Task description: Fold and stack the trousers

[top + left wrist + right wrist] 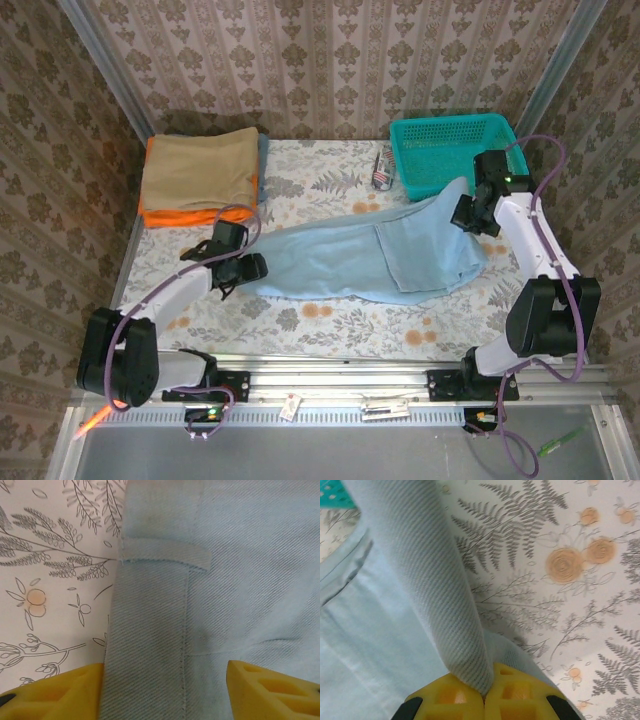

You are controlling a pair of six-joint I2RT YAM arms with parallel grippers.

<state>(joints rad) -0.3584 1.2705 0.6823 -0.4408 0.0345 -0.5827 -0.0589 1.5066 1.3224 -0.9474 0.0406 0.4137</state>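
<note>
Two claws to report. Nearest me, the left gripper [240, 268] sits low at the left end of the trousers [360, 260]. Its wrist camera shows the yellow fingers [55, 692] spread apart, one over the floral table [330, 320] and one over the cloth. The waistband edge and a belt loop [165, 555] lie flat between them, unpinched. The trousers stretch left to right across the middle of the table, right end lifted. There the right gripper [468, 215] is clamped on a raised fold of the pale blue cloth. Farther back on the right stands a teal basket [450, 122], and I can see its mesh floor. A small striped item [381, 170] I cannot identify lies just left of it. Far left, a tan folded garment [200, 165] rests on an orange garment [160, 215].
</note>
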